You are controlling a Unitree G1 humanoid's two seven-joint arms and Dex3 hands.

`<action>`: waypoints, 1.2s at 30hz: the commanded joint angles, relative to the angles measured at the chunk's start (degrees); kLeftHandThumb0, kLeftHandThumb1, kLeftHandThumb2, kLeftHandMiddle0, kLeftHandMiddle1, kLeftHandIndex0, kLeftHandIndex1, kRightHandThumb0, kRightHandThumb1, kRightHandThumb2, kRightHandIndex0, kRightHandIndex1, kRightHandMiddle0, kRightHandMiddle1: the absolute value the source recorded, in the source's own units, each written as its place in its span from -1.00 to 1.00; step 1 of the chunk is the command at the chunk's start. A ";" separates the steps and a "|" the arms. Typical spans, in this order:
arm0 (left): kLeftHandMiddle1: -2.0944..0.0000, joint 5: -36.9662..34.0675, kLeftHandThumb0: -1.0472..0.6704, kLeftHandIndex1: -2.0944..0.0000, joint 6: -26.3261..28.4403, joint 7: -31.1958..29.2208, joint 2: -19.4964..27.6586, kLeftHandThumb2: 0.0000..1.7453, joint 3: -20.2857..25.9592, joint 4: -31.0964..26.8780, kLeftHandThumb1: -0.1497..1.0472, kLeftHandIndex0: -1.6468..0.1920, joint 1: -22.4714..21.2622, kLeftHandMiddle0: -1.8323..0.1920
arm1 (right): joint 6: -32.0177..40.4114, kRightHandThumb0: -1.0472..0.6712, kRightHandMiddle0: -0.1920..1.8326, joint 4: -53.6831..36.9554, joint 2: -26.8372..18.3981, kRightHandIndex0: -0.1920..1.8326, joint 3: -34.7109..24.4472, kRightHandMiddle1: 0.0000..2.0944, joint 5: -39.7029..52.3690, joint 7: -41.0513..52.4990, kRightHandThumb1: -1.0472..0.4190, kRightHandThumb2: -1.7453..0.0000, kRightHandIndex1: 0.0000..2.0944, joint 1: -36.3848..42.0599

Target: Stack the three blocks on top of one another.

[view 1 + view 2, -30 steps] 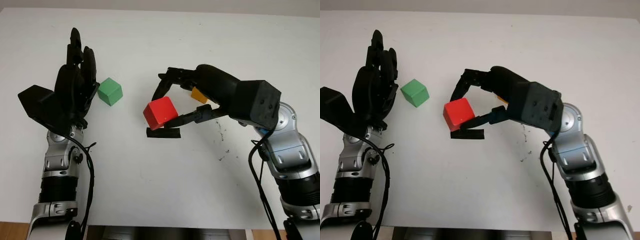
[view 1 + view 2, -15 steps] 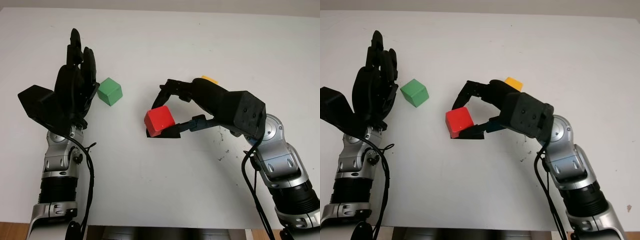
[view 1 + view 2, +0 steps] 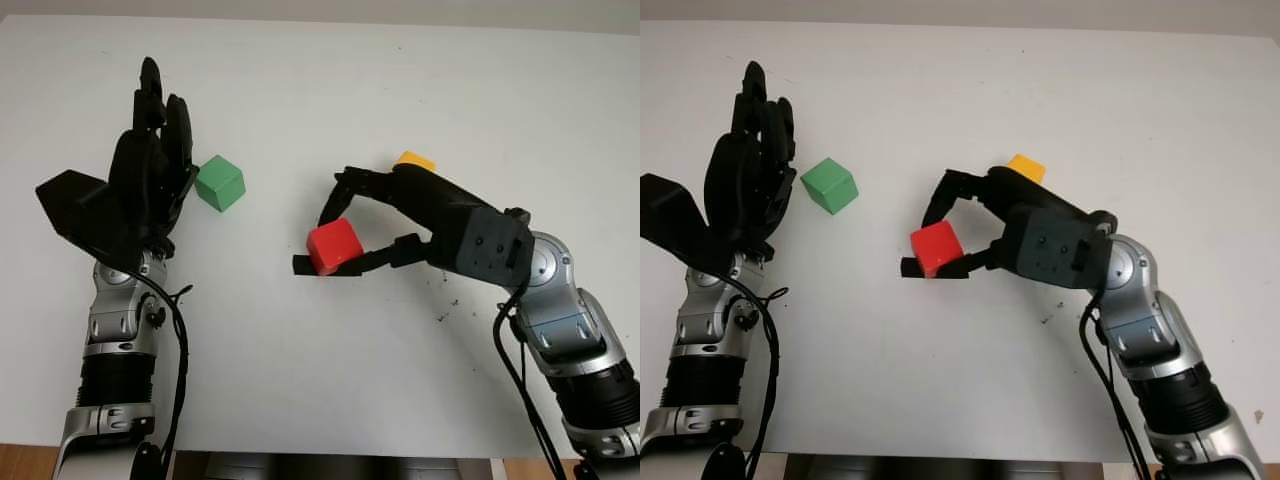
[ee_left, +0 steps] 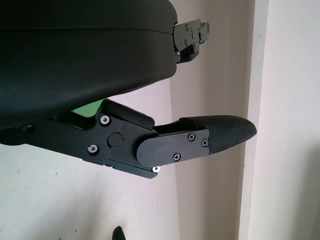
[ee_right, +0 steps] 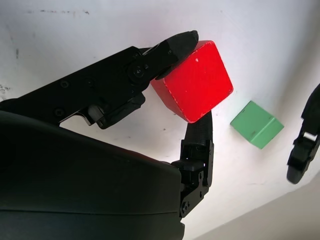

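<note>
The right hand reaches in from the bottom right toward the middle of the white table and pinches the red block between its fingers, one pressed on the side facing the far edge and one along the near side. The block sits tilted in that grip (a corner points downward in the right wrist view), low over the table near a short black strip; whether its underside touches the surface cannot be told.

The orange block lies on the table just behind the right hand, partly hidden by the hand's black shell.

The green block rests on the table to the left, well apart from the red one and standing on its own.

The left hand is held upright higher than the green block, open, fingers straight and pointing toward the far edge. It holds nothing, and it is well above the table.
</note>
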 commanded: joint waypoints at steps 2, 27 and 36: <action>0.95 0.01 -0.68 0.95 -0.39 -0.31 0.21 -0.36 0.19 -0.85 1.00 0.99 0.40 0.95 | -2.29 -0.28 -0.40 0.73 -0.28 -0.58 0.28 0.56 -0.59 -0.29 -0.82 0.94 -0.94 0.21; 0.94 0.52 -0.67 0.95 -0.33 0.39 -0.02 -0.37 -0.04 -1.10 1.00 0.97 0.60 0.93 | -12.01 -0.34 -0.57 2.76 -2.89 -0.60 1.20 0.29 -6.50 0.44 -0.82 0.94 -0.95 0.30; 0.95 0.32 -0.67 0.96 -0.33 -0.04 0.09 -0.36 0.11 -0.92 1.00 0.99 0.65 0.95 | -19.77 -0.45 -0.72 3.10 -6.43 -0.81 2.50 -0.53 -16.84 -4.14 -0.84 0.94 -0.98 -0.27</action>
